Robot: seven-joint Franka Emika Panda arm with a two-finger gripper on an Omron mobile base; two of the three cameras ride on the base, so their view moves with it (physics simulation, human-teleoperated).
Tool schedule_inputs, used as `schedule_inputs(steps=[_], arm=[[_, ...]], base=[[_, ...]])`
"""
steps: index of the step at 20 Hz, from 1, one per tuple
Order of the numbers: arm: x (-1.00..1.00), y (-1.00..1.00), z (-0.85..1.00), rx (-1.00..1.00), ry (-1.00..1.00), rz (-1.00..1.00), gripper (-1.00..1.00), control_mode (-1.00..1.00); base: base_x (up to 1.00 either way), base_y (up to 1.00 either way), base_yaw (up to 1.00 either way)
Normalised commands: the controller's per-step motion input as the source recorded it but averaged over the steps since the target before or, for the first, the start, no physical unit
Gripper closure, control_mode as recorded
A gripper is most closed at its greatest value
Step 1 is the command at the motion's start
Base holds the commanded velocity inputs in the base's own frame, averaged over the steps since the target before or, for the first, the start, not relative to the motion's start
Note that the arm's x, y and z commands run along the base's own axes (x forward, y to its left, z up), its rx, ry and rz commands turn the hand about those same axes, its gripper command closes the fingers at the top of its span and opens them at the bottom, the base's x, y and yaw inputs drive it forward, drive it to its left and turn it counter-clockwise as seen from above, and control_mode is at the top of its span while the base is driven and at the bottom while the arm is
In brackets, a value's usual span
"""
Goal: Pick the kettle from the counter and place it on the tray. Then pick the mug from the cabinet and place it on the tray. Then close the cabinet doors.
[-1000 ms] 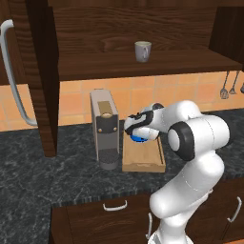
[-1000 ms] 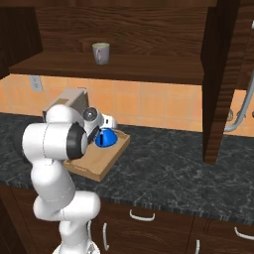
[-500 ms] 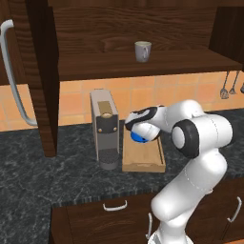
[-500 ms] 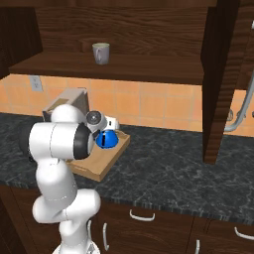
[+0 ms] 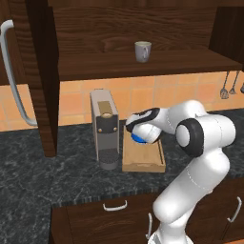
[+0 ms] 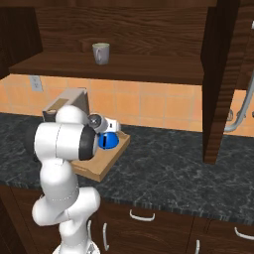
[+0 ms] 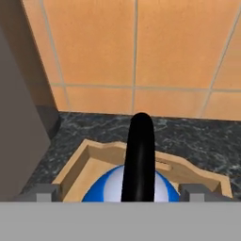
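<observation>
Left cabinet door (image 5: 33, 71): swung open at the far left, its long silver bar handle (image 5: 14, 71) curving down in front of the orange tiled wall (image 7: 141, 52).
Counter (image 5: 43, 176): dark speckled stone running the whole width, with wood drawers (image 5: 114, 214) under its front edge.
Coffee machine (image 5: 105, 126): grey, upright toward the back of the counter, just left of the tray.
Tray (image 5: 143, 164): light wood with a raised rim, lying lengthwise from near the back wall toward the counter's front, beside the machine.
Kettle (image 6: 107, 141): bright blue, sitting inside the tray at its back end; in the hand view its dark arched handle (image 7: 139, 155) rises straight up the middle.
Gripper (image 5: 136, 127): low over the kettle with its fingers (image 7: 44, 192) spread wide, one on each side of the blue body and clear of it; holding nothing.
Mug (image 5: 142, 51): grey-beige, upright on the cabinet (image 5: 143, 28) shelf, above the tray, handle to one side.
Right cabinet door (image 6: 221, 74): standing open at the right, edge-on in the right base view.
Utensils (image 5: 228, 86): hanging on the wall at the far right.
</observation>
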Motion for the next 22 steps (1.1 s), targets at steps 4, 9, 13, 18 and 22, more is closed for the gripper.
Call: schedule_inputs(steps=[4,9,13,18,22], arm=[[-0.03,0.0,0.17,-0.04,0.06,-0.11,-1.0,-1.0],[-0.09,-0.03,0.11,-0.05,0.0,-0.12,-1.0,-1.0],[-0.19,0.02,0.69,-0.03,0.0,-0.15,-1.0,-1.0],[0.12,0.06,0.36,-0.1,0.2,-0.12,-1.0,-1.0],[-0.24,0.03,0.55,-0.02,0.13,-0.02,-1.0,-1.0]], base=[[0.0,0.0,0.0],[0.0,0.0,0.0],[0.0,0.0,0.0],[0.0,0.0,0.0],[0.0,0.0,0.0]])
